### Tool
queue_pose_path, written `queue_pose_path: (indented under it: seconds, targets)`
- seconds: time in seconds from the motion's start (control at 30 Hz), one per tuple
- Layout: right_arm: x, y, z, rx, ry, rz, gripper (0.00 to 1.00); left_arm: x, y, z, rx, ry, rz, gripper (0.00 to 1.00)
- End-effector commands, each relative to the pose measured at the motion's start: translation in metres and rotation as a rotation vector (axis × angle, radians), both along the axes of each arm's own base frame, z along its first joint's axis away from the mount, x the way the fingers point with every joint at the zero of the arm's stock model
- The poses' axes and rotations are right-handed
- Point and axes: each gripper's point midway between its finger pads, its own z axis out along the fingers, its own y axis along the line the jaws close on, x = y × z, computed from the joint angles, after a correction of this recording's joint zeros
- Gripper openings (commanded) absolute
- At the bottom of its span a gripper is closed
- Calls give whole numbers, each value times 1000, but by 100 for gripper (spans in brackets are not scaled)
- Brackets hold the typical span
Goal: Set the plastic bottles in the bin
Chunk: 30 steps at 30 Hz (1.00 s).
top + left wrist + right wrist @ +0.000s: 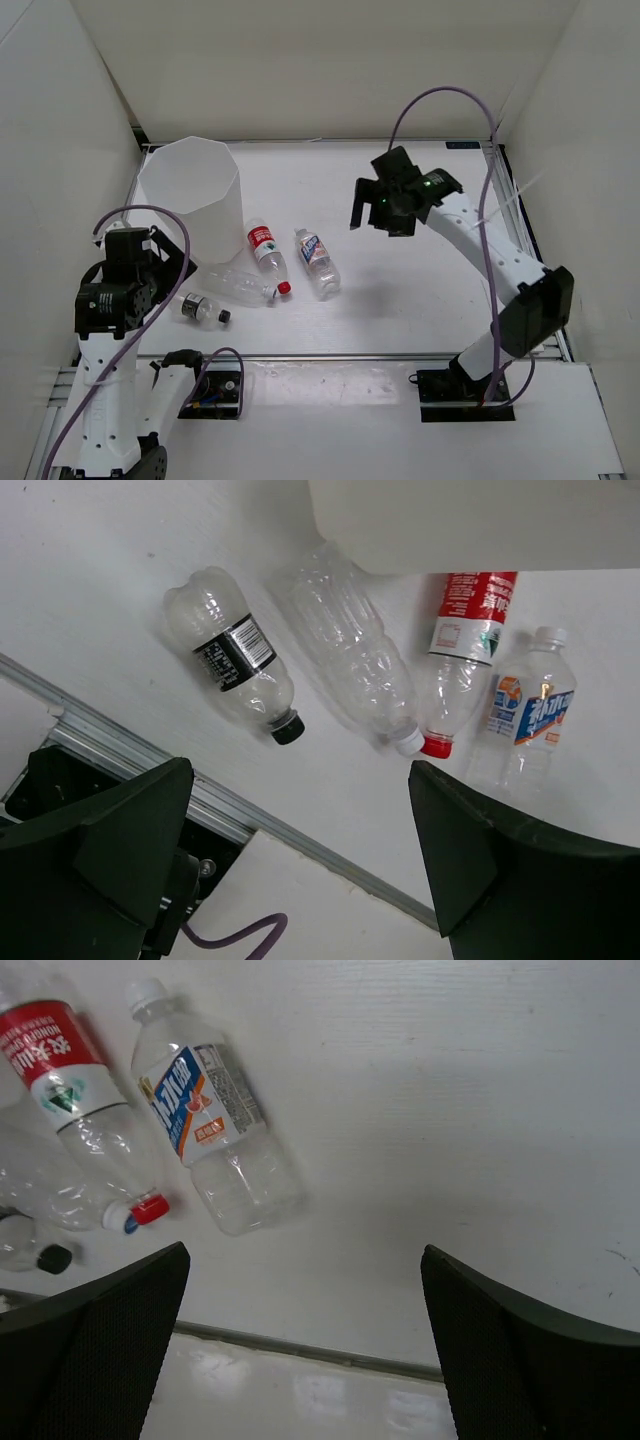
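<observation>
From above, shows the bin (pixel 190 195) upright at the far left of the table (pixel 420 290), with all four bottles lying outside it, just to its right and front: red-labelled bottle (pixel 263 243), blue-and-white bottle (pixel 317 262), unlabelled bottle (pixel 240 285) and short dark-capped bottle (pixel 200 308). At the left wrist, shows the left fingers (pixel 120 840) spread wide with nothing between them, above the same four bottles. At the right wrist, shows the right fingers (pixel 100 1340) likewise apart and holding nothing, over bare table beside the blue-and-white bottle.
</observation>
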Motion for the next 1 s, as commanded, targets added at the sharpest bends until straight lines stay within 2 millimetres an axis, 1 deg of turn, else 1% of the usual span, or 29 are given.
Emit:
queue_pose_path:
  seconds: [0.0, 0.03, 0.1, 0.13, 0.17, 0.2, 0.23, 0.27, 0.3, 0.33, 0.37, 0.4, 0.43, 0.47, 0.5, 0.53, 0.57, 0.67, 0.7, 0.73, 0.8, 0.83, 0.9, 0.97]
  targets:
    - [-6, 15, 6, -13, -20, 109, 100, -3, 8, -1, 24, -14, 46, 100]
    - [-2, 18, 2, -20, -9, 109, 100, -5, 9, -2, 32, -5, 53, 100]
    - [2, 27, -27, -65, 85, 153, 100, -5, 11, -2, 39, -5, 59, 100]
    - [3, 28, -25, -89, 124, 154, 100, -6, 11, -1, 39, -14, 59, 100]
    - [8, 29, -50, -154, 205, 148, 100, -6, 11, -1, 39, -14, 59, 100]
    - [8, 32, -55, -186, 240, 146, 100, -6, 11, -1, 39, -14, 59, 100]
    - [2, 29, -61, -237, 285, 150, 100, -6, 11, -4, 39, -5, 59, 100]
    - [14, 32, -67, -287, 268, 159, 100, -6, 9, -4, 30, -5, 51, 100]
    - [8, 39, -73, -309, 272, 209, 100, -8, 8, -7, 30, 0, 41, 100]
    - [16, 50, -75, -297, 229, 243, 100, -8, 5, -11, 20, 9, 32, 100]
    - [18, 50, -85, -309, 230, 265, 100, -9, 5, -16, 20, 24, 32, 100]
    - [23, 50, -84, -315, 209, 256, 100, -9, 3, -16, 12, 24, 25, 100]
    - [27, 53, -97, -320, 215, 257, 100, -9, 3, -19, 12, 21, 25, 100]
    - [28, 52, -102, -314, 236, 253, 100, -10, 3, -23, 12, 35, 25, 100]
    - [30, 54, -108, -310, 239, 242, 100, -10, 3, -23, 12, 35, 25, 100]
    - [35, 53, -118, -306, 259, 234, 100, -10, 3, -27, 12, 46, 25, 100]
    - [38, 49, -123, -310, 270, 223, 100, -10, 3, -27, 12, 46, 25, 100]
    - [48, 63, -135, -250, 264, 236, 100, -13, 3, -32, 20, 56, 20, 100]
    - [49, 72, -134, -208, 261, 251, 100, -13, 3, -32, 20, 56, 20, 100]
    - [52, 80, -138, -176, 249, 278, 100, -13, 3, -35, 29, 65, 14, 100]
    - [51, 94, -145, -118, 262, 323, 100, -12, 4, -36, 40, 74, 14, 100]
    - [52, 102, -143, -80, 257, 338, 100, -12, 5, -36, 50, 74, 12, 100]
    - [53, 111, -141, -56, 240, 344, 100, -12, 6, -37, 66, 84, 4, 100]
    - [56, 120, -126, -23, 184, 350, 100, -13, 5, -38, 67, 93, -7, 100]
